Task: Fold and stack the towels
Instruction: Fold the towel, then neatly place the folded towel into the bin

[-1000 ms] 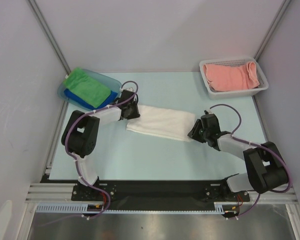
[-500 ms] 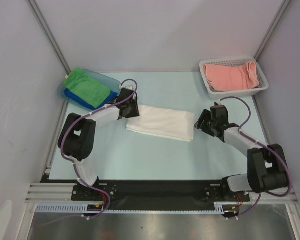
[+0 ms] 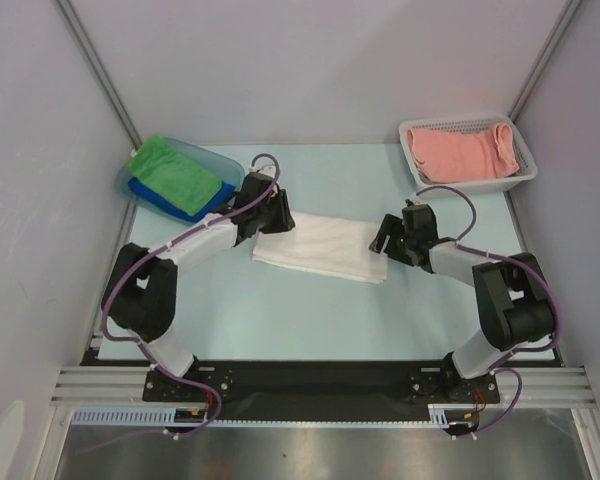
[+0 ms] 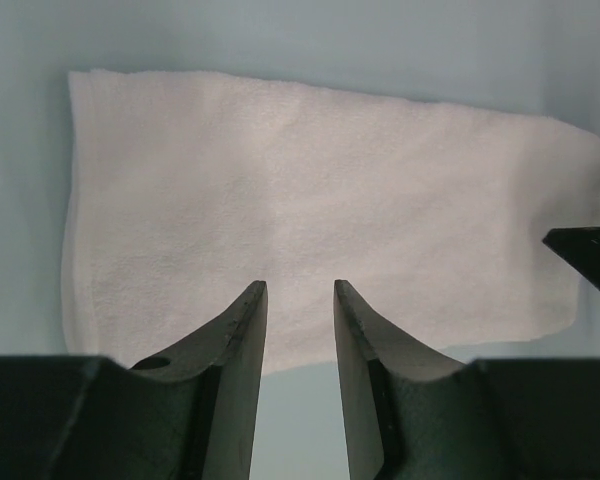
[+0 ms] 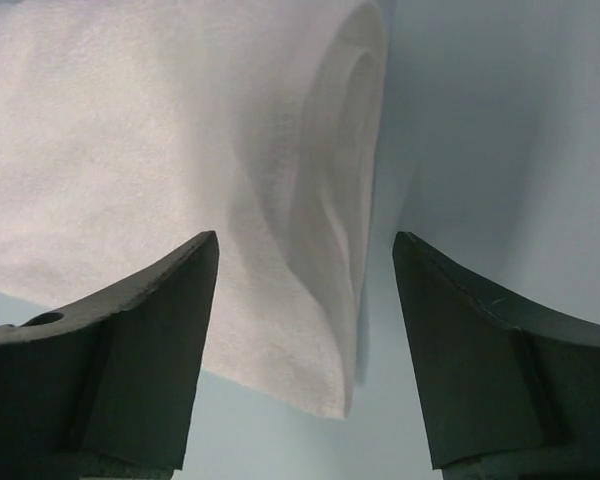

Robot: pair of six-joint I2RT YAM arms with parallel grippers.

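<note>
A white towel (image 3: 320,245), folded into a long strip, lies flat mid-table. My left gripper (image 3: 280,222) hovers at its left end; in the left wrist view the towel (image 4: 320,200) spreads ahead and the left gripper (image 4: 295,285) is open by a narrow gap, with nothing between the fingers. My right gripper (image 3: 385,240) sits at the strip's right end. In the right wrist view it (image 5: 305,240) stands wide open over the towel's layered corner (image 5: 320,300) and grips nothing. A green towel (image 3: 175,172) lies on a blue towel (image 3: 212,203). A salmon pink towel (image 3: 460,152) lies apart.
The green and blue towels are stacked in a blue plastic tray (image 3: 225,162) at the back left. The pink towel fills a white perforated basket (image 3: 470,185) at the back right. Grey walls close in on three sides.
The right gripper opened wide, drew back from the towel's right end, then came in again further back. The left gripper shifted slightly right and widened a little.
</note>
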